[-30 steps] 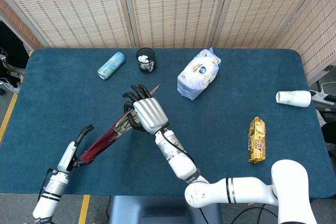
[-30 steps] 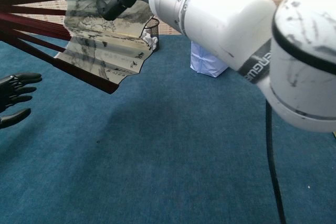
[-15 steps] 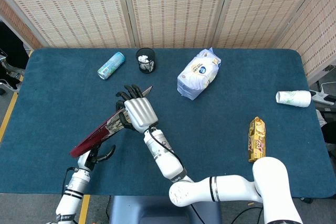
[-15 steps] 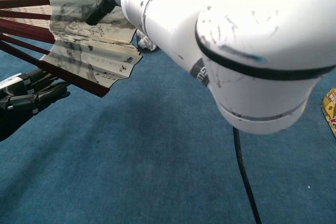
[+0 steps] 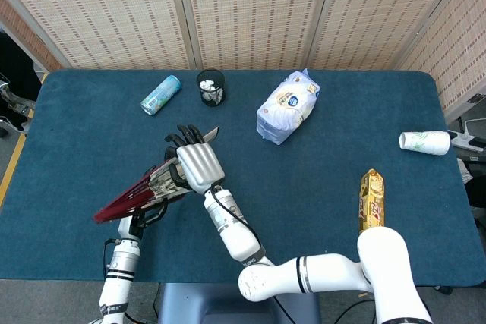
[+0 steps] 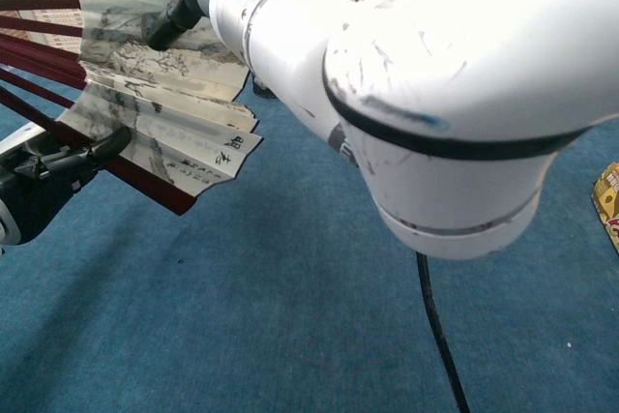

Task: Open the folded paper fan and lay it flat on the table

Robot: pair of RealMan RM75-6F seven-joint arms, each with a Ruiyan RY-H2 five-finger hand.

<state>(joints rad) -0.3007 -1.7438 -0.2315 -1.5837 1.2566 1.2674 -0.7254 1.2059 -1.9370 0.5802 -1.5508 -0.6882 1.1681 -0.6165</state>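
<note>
Half-spread paper fan (image 6: 155, 94), dark red ribs

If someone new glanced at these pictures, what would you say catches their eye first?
Most striking is the half-open paper fan, its dark red ribs and inked paper held above the blue table at front left. The right hand grips its upper edge while the left hand reaches its lower ribs. In the chest view, the bulky white right arm fills the upper right of the frame.

Looks like a lab/test setup: blue-felt table (image 5: 91, 111) w/ woven screen panels (image 5: 250, 13) behind.
</note>
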